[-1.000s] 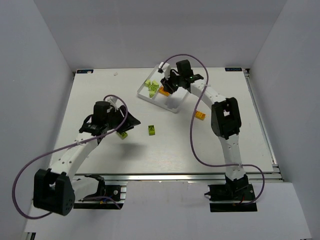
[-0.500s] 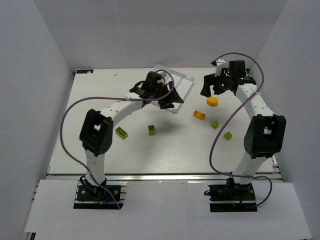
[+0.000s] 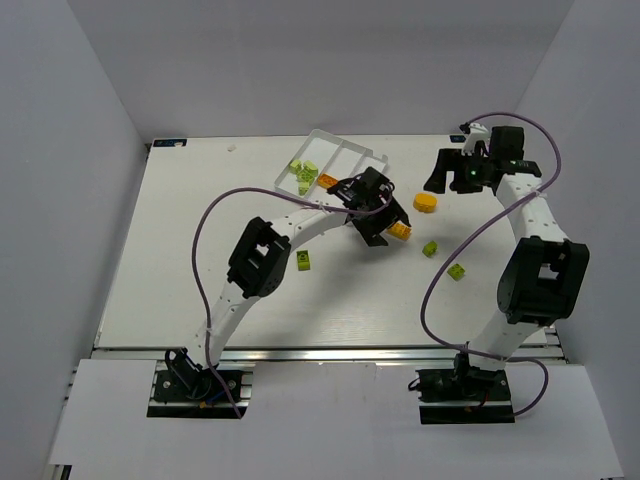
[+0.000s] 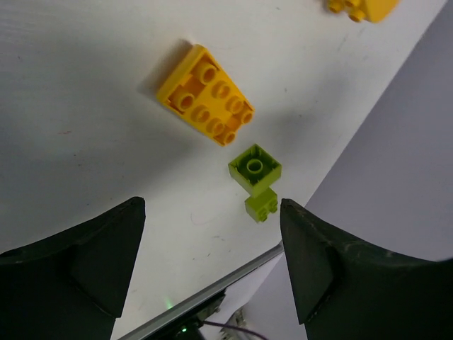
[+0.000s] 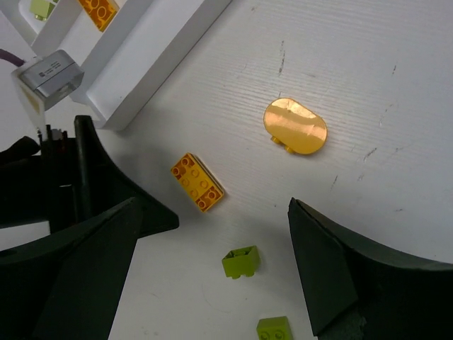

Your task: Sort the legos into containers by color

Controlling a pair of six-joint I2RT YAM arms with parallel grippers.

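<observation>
the tray [image 3: 352,160] sits at the back of the counter [image 3: 180,250], with a few bricks [image 3: 303,172] lying in its two left rows. to its right lies the round disc [image 3: 426,203], with the long brick [image 3: 400,231] just in front of the disc, and two small bricks [image 3: 430,248] lie nearer the front and further right. one more brick [image 3: 303,261] lies alone in front of the tray, well apart to the left.
</observation>
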